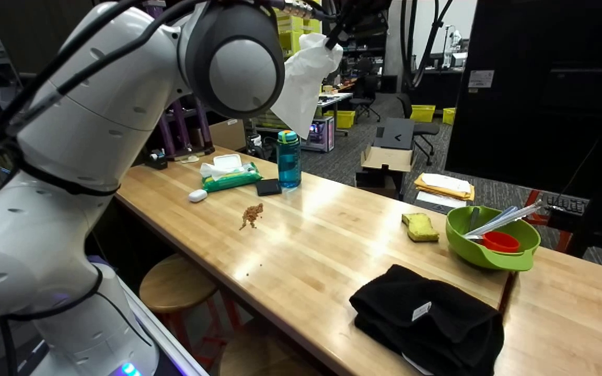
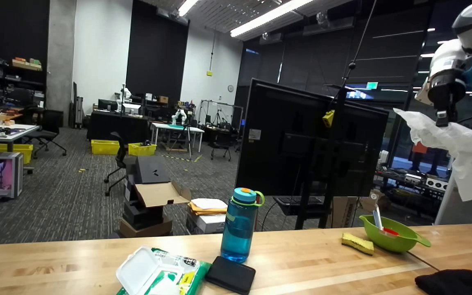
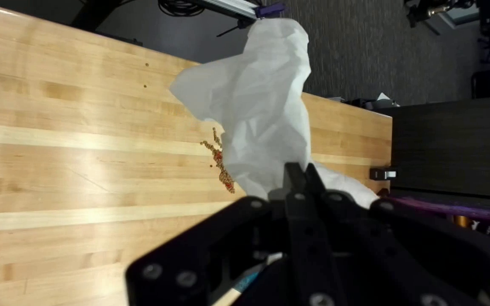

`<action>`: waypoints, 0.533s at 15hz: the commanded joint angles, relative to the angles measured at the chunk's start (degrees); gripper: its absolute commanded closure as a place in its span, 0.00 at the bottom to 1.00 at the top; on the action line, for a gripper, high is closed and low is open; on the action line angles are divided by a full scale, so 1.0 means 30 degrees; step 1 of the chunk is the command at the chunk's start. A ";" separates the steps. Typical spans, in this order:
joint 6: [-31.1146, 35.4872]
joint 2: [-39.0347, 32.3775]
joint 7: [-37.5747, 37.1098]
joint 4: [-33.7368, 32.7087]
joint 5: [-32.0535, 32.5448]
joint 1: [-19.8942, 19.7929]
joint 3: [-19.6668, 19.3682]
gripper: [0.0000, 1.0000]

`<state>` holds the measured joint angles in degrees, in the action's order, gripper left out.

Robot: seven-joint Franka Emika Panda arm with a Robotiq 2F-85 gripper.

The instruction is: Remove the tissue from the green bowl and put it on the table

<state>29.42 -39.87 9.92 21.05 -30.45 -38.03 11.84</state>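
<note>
There's a free lane across the table (image 1: 322, 243), between brown bits (image 1: 252, 213) and sponge (image 1: 420, 227)! Bottle (image 1: 289, 164) stands tall far left; bowl (image 1: 468, 251) blocks far right, cloth (image 1: 437, 331) near right.

In an exterior view the camera looks down and along the table (image 1: 332, 224), the arm (image 1: 102, 102) close by; in an exterior view it sits low, facing the long edge near the bottle (image 2: 238, 233). Both share that edge, bottle to green bowl (image 2: 391, 242). The wrist view looks steeply down on the opposite edge and a corner
</note>
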 commanded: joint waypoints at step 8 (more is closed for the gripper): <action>-0.1647 0.1143 -0.2050 0.0676 -0.1555 0.0303 -0.0280 1.00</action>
<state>25.86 -38.65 6.21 21.48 -33.87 -37.77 11.84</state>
